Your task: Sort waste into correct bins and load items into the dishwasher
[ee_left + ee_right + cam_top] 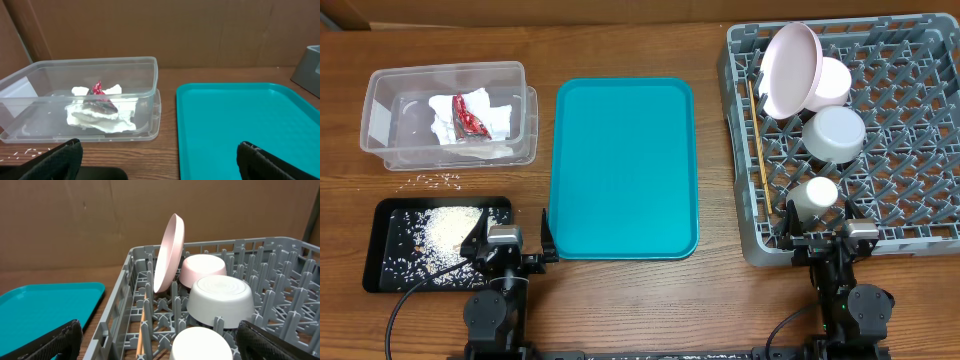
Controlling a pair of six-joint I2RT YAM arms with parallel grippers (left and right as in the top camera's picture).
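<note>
Both arms sit at the near edge of the table, and neither holds anything. On the left gripper the fingers are spread wide, and the space between them frames bare wood, part of the clear tub and part of the teal tray. The right gripper is the same, its fingers wide apart and empty, at the near side of the dish rack.

Left of the teal tray, close to the left arm, lies the black tray with a heap of rice and scattered crumbs in it. A few stray grains lie on the wood between it and the clear tub farther back. Inside the tub are crumpled napkins with the red wrapper on top of them.

On the right, the grey rack holds all the dishes. The pink plate stands on edge, tilted, near the far left corner. The small pink dish is just beside it, upside down. The bowl is nearer, also upside down, and the cup is nearest the right arm. The chopsticks lie along the rack's left side among the pegs.
</note>
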